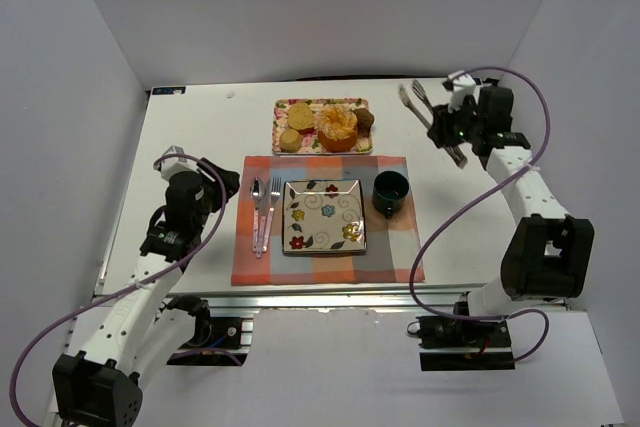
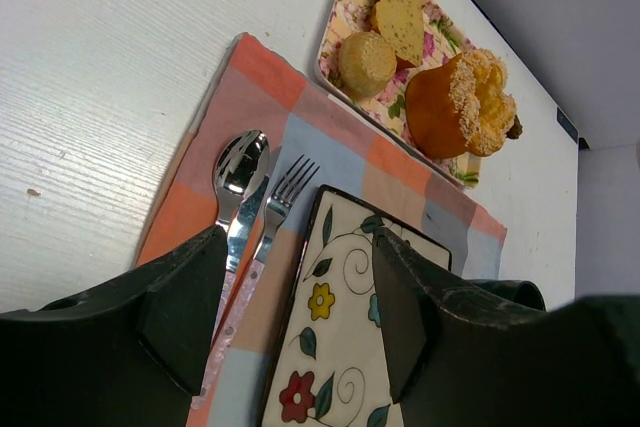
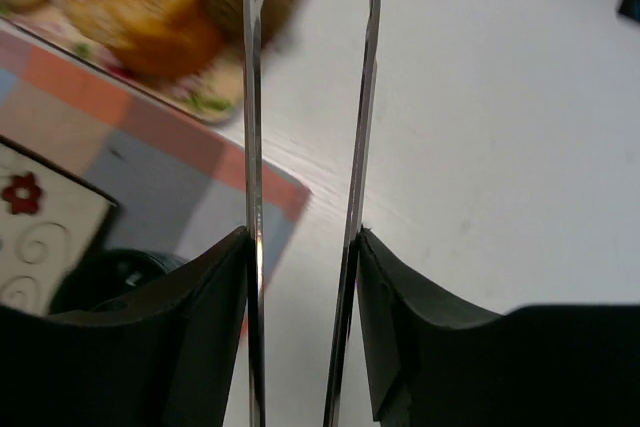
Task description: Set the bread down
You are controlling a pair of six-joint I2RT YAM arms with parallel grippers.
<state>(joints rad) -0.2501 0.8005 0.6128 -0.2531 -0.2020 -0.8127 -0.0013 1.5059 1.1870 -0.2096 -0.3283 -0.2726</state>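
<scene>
One counter point(image 1: 200, 127); flowered tray point(image 2: 347, 2) on it. Plate point(image 1: 323, 216) just in front of tray, bare. R hand point(image 3: 302, 237), right of tray, clamps tongs point(image 3: 251, 147), arms apart. L hand point(image 2: 298, 237), front-left of tray, released, empty. Bread point(image 1: 300, 114) in tray's rear-left corner, just beside bun point(image 1: 290, 139). Risk: tongs nip bun instead, or slip on bumpy crust; bread drops short of plate.

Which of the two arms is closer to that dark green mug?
Right. The right gripper, holding tongs, hangs behind and right of the mug; the left gripper sits across the plate from it.
</scene>
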